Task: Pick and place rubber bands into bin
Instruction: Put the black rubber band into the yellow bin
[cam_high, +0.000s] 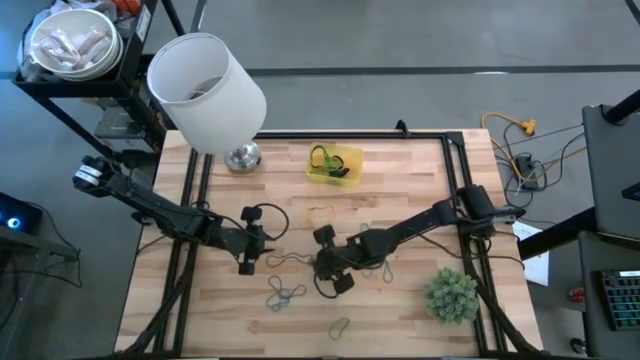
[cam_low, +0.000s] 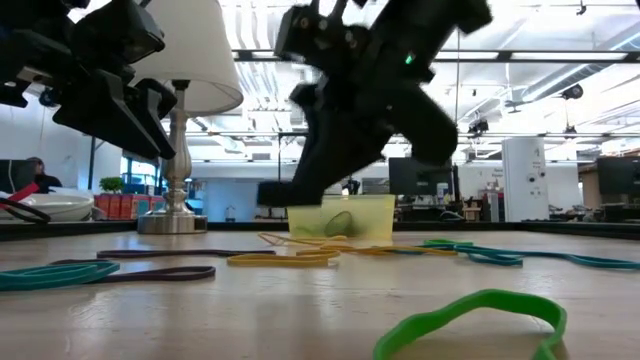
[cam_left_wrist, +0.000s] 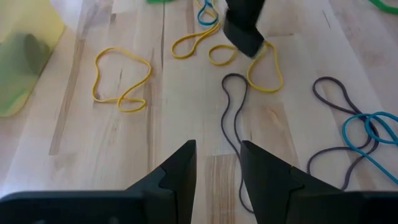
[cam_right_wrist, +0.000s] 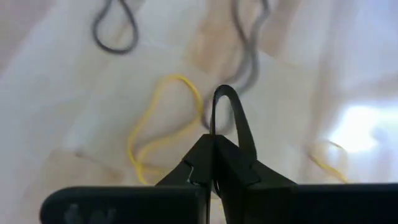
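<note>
Several rubber bands lie loose on the wooden table: a yellow one (cam_high: 320, 212), grey-blue ones (cam_high: 285, 293), a green one (cam_high: 340, 326) and a dark purple one (cam_left_wrist: 233, 118). The yellow bin (cam_high: 335, 163) sits near the far edge with green and black bands in it. My right gripper (cam_high: 332, 278) is at mid-table, above the bands and shut on a dark band (cam_right_wrist: 227, 102). My left gripper (cam_high: 247, 264) hovers open just to its left, with its fingers (cam_left_wrist: 186, 162) over the purple band. My right gripper (cam_right_wrist: 214, 140) pinches a dark rubber band between its two fingers. A narrow loop of the band (cam_right_wrist: 231, 99) stands out past the fingertips. The fingers slant down from the table's right side. The wood below looks far off, so this end of the band is lifted.
A lamp with a big white shade (cam_high: 207, 90) and a metal base (cam_high: 242, 157) stands at the far left. A green plant (cam_high: 452, 295) sits at the near right. Black frame rails (cam_high: 190, 180) border the table. A bowl (cam_high: 72, 45) rests on a shelf off the table.
</note>
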